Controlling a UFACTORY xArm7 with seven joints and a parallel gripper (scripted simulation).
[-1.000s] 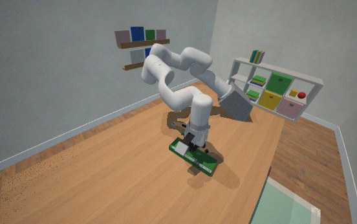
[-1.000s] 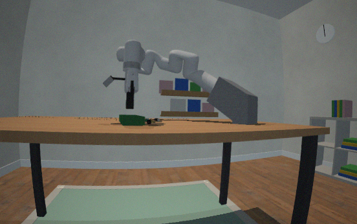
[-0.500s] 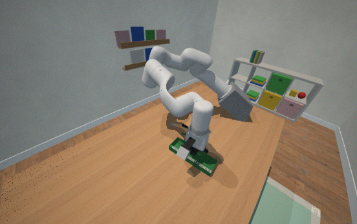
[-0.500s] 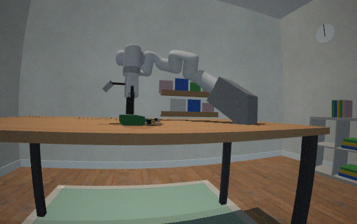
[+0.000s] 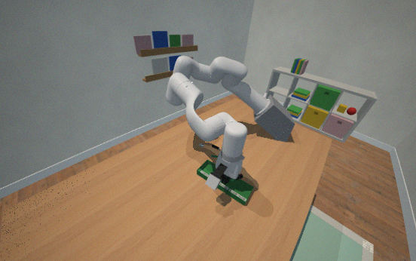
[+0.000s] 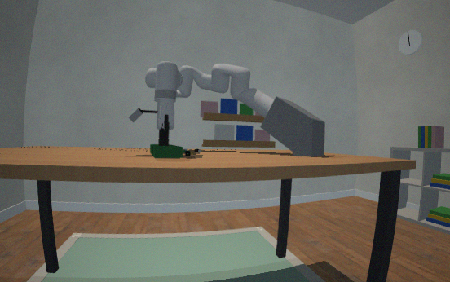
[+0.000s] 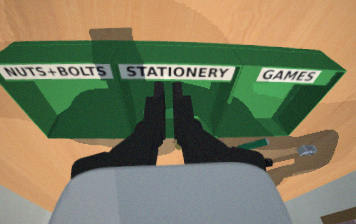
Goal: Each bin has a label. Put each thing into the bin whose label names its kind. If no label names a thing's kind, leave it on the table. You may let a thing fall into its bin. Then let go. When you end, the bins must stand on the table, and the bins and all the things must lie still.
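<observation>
Three bin labels (image 7: 176, 72) readable in wrist view only

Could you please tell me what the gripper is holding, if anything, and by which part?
Nothing is held: the gripper is nearly closed, with only a narrow bare gap between its fingertips.

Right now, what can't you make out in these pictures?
- Floor of the STATIONERY bin: partly hidden in the wrist view by the fingers.
- Bin labels: too small in the top view.
- Small thing behind the fingers, wrist view: mostly covered, kind unclear.
- Grey thing: too blurred in the wrist view to name.
- Shelf unit: cut off by the exterior view's right edge.
</observation>
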